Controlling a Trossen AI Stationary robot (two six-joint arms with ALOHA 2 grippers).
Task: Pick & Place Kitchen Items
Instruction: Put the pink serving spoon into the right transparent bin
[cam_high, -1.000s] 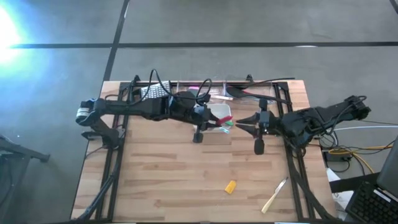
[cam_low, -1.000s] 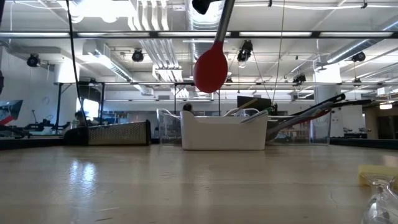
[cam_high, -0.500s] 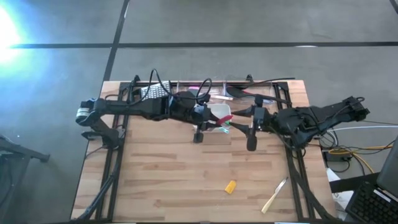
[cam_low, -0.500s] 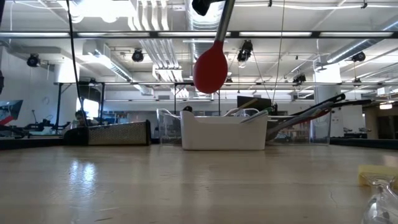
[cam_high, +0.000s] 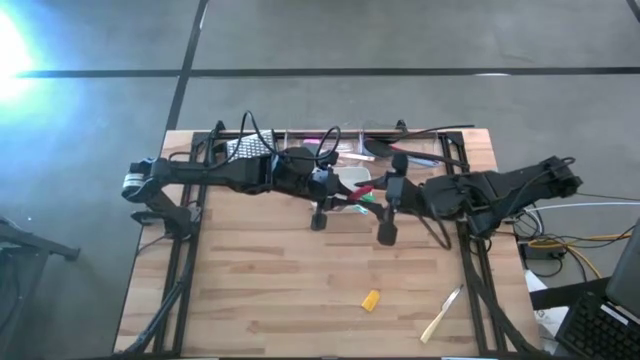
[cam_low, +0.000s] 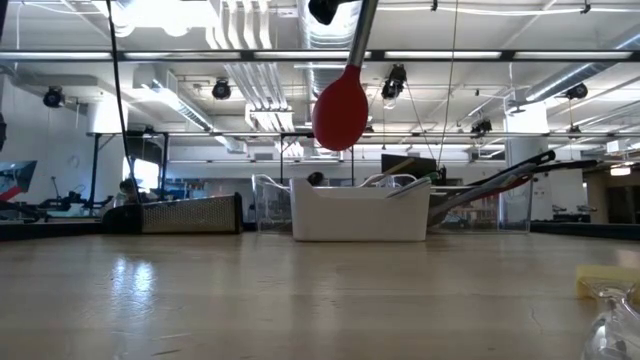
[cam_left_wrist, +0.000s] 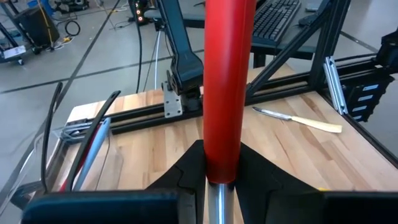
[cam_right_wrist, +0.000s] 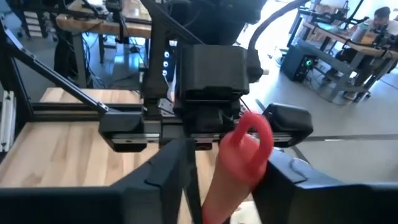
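My left gripper (cam_left_wrist: 222, 177) pinches the red spatula (cam_left_wrist: 227, 87) at its handle, holding it aloft above the white tray (cam_low: 358, 217). My right gripper (cam_right_wrist: 227, 171) stands spread around its looped handle end. It looks light, stiff, probably slick; the handle offers the better hold.

Strong glare whitens the floor beyond the tabletop's (cam_high: 250, 280) far left corner; ceiling lights (cam_low: 165, 12) blaze, sheen on wood.
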